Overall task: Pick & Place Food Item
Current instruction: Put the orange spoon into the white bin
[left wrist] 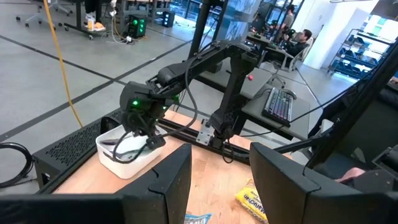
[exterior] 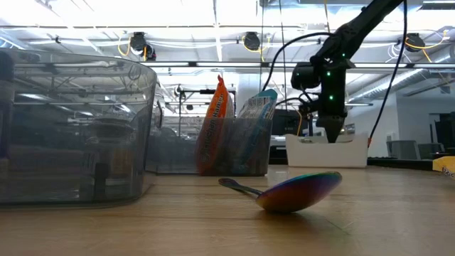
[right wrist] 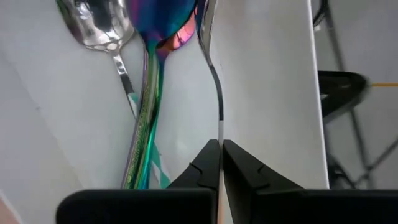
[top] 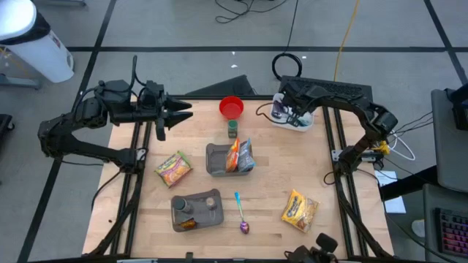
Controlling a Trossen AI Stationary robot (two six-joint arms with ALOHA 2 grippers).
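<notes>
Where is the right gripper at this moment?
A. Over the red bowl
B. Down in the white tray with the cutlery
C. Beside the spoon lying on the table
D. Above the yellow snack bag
B. The high view shows the right gripper reaching into the white tray at the table's far edge, and its wrist view shows the shut fingers pinching a thin utensil handle among the cutlery.

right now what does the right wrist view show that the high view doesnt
Only the right wrist view shows the white tray's contents: a silver spoon, an iridescent rainbow utensil and a thin silver handle, on which the right gripper is shut.

Only the high view shows the left gripper waiting at the table's far left, the red bowl, yellow snack packets and a rainbow spoon lying on the wooden table.

Both show the white plastic tray with the right gripper inside.
</notes>
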